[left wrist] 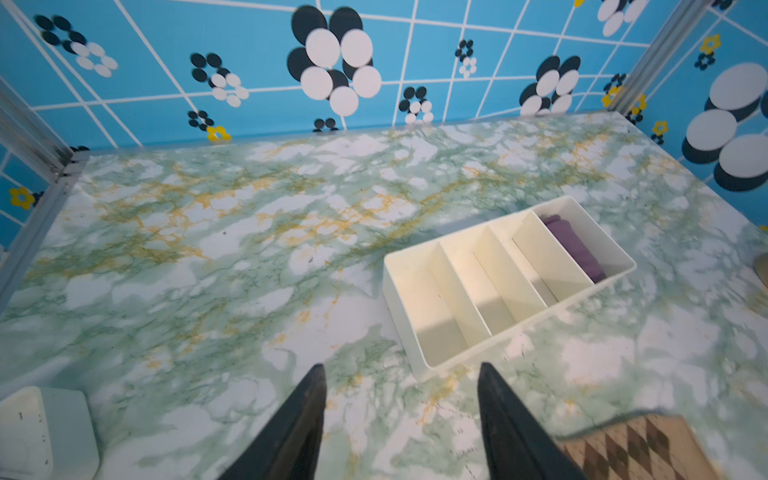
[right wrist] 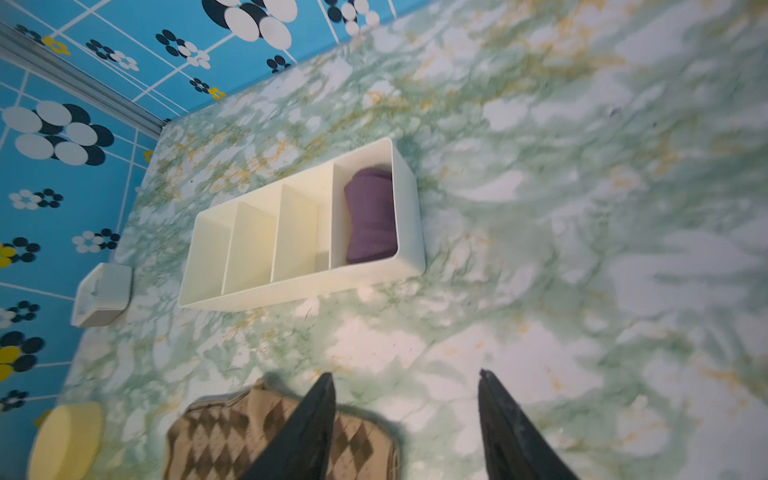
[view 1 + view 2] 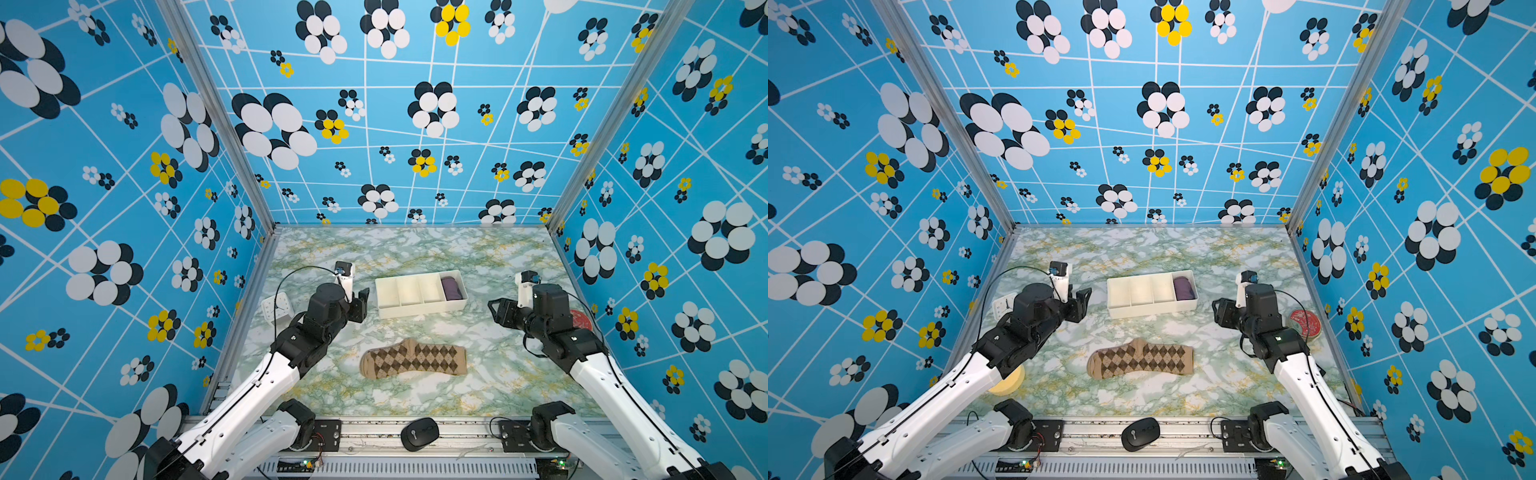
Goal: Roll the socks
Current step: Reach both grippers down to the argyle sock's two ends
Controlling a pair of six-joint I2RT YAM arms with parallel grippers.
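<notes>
I list the socks [image 3: 413, 358] flat on the counter [image 3: 415, 249], nearer than the white tray [image 3: 419, 309], with left jaws and right jaws each parted, holding nothing.

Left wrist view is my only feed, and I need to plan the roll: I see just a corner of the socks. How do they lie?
Observer: The socks lie flat and unrolled in front of the tray, toe end on the left in both top views.
Operator: Where is the right gripper?
Observer: The right gripper hangs above the table to the right of the tray, jaws apart, holding nothing.
Operator: Anything near my arm that I miss?
Observer: A yellow round thing lies on the table, partly hidden behind the left arm.
</notes>
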